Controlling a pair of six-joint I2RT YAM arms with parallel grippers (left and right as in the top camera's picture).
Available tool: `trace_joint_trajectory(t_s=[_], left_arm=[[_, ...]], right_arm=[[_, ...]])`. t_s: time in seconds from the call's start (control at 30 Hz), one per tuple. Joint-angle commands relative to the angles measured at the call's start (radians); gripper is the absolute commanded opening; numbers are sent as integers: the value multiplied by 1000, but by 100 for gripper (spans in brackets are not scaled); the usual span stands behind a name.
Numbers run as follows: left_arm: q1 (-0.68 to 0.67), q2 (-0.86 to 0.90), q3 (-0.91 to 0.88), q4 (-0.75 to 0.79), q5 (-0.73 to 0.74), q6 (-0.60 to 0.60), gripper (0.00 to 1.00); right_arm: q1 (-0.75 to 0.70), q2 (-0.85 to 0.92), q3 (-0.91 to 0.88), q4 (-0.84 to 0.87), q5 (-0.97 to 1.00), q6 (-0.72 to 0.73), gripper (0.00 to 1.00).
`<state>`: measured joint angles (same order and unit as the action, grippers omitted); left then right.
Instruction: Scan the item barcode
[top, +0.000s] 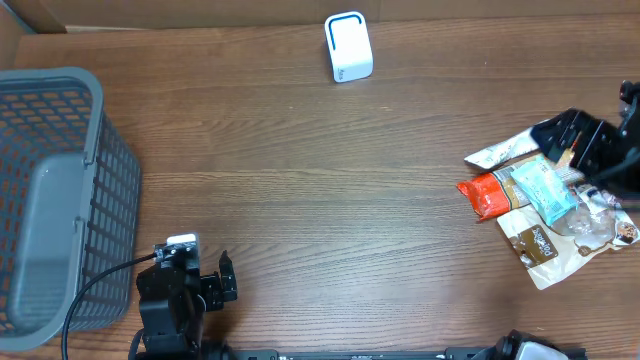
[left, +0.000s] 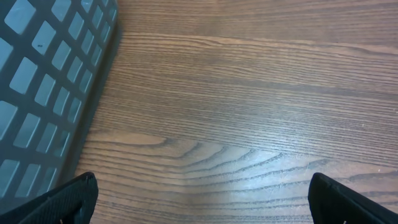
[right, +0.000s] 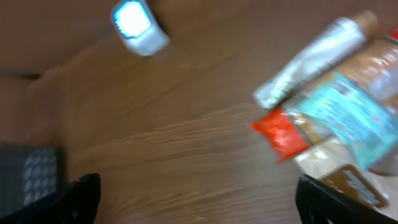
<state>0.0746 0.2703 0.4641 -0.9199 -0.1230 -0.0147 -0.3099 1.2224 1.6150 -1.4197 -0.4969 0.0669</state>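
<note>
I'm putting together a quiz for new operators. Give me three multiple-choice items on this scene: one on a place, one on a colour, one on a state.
1. Where does the basket stand?
A. at the right
B. at the left
C. in the middle
2. What colour is the scanner?
A. black
B. red
C. white
3. How is the left gripper?
A. open, empty
B. shut on a packet
C. shut, empty

Answers: B, it fills the overhead view's left edge; C, its body is white; A, its fingers stand wide apart with nothing between them.

No legible text or labels
</note>
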Motion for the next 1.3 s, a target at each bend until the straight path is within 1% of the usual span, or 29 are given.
trace_joint_trajectory(t_s=[0.0,0.07,0.2,0.37,0.57,0.7,0.77,0.83,0.9,1.1,1.2,1.27], left_arm=[[5,-4,0,3,10,19,99],[5,-4,0,3,10,19,99],[5,-4,0,3,10,19,100],[5,-4,0,4,10,19,100],[5,-4,0,3,10,19,100],[5,-4,0,3,10,19,100],[5,-4,0,4,10,19,100],[5,-4,0,3,10,19,99],[5,-4,0,4,10,19,100],[5,-4,0,3,10,19,99],[5,-4,0,3,10,19,100],[5,-4,0,4,10,19,99]], right_arm=[[72,-142,34,-32,-135,-10,100],[105,-208,34,-34,-171,-11,100],[126,-319,34,-34,-169,-11,100],[126,-391,34,-38,-108,-19,100],[126,-397,28,-80,-37,-111,100],[126,-407,-7,-12,-35,-248,100],[137,-424,-55,68,-26,-298,100],[164,-457,-137,195,8,-307,100],[195,-511,-259,362,28,-307,100],[284,-739,-755,962,89,-306,100],[313,-851,-996,1194,127,-306,100],[322,-920,-1141,1308,141,-304,100]])
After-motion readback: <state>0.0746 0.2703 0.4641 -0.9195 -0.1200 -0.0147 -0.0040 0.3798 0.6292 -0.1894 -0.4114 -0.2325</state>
